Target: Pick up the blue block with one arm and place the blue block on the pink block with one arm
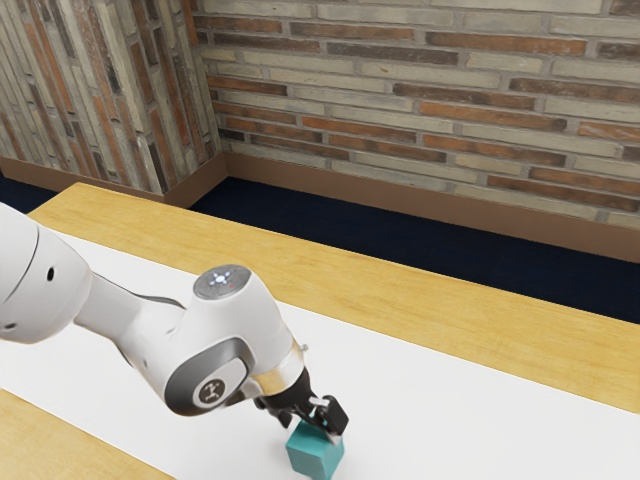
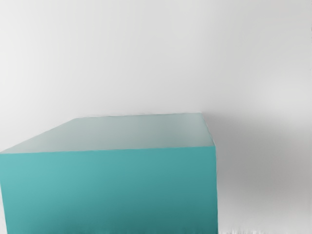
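The blue block [image 1: 315, 456], teal in colour, sits on the white table mat at the exterior view's bottom edge, with its lower part cut off by the frame. My black gripper [image 1: 322, 425] is directly on top of it, the hand touching or nearly touching the block's upper face. In the wrist view the blue block [image 2: 109, 185] looms very close under the hand, top face and one side showing, and it casts a soft shadow on the mat beside it.
The white mat [image 1: 450, 400] runs across the wooden table [image 1: 420, 290]. Beyond the table's far edge are a dark floor and brick walls. My white arm [image 1: 150, 330] comes in from the exterior view's left.
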`<state>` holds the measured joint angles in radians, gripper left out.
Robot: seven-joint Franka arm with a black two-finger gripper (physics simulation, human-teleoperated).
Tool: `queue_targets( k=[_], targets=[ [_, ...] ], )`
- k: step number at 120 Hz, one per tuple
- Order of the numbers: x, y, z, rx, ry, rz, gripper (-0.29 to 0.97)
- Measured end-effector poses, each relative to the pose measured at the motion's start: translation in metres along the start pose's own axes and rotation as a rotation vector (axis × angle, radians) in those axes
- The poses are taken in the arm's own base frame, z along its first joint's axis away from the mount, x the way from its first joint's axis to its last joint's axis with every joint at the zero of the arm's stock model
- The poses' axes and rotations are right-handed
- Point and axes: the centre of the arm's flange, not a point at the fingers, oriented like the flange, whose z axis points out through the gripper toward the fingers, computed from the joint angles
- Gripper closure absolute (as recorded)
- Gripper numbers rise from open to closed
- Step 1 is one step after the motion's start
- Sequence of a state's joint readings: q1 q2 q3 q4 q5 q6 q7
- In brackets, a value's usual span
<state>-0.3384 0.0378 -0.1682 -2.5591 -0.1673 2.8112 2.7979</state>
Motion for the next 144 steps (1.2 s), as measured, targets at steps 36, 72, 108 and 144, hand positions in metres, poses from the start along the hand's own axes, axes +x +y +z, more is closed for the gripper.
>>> queue_targets(
  k=[36, 72, 108, 144],
  targets=[
    [0.004, -0.006, 0.003, 0.002, 0.004, -0.014, 0.0],
    [0.0, -0.01, 0.016, 0.002, 0.017, -0.029, 0.0],
    [0.007, -0.015, 0.023, -0.005, 0.036, -0.016, 0.0],
    [0.008, -0.015, 0.025, -0.007, 0.039, -0.02, 0.0]
  ],
)
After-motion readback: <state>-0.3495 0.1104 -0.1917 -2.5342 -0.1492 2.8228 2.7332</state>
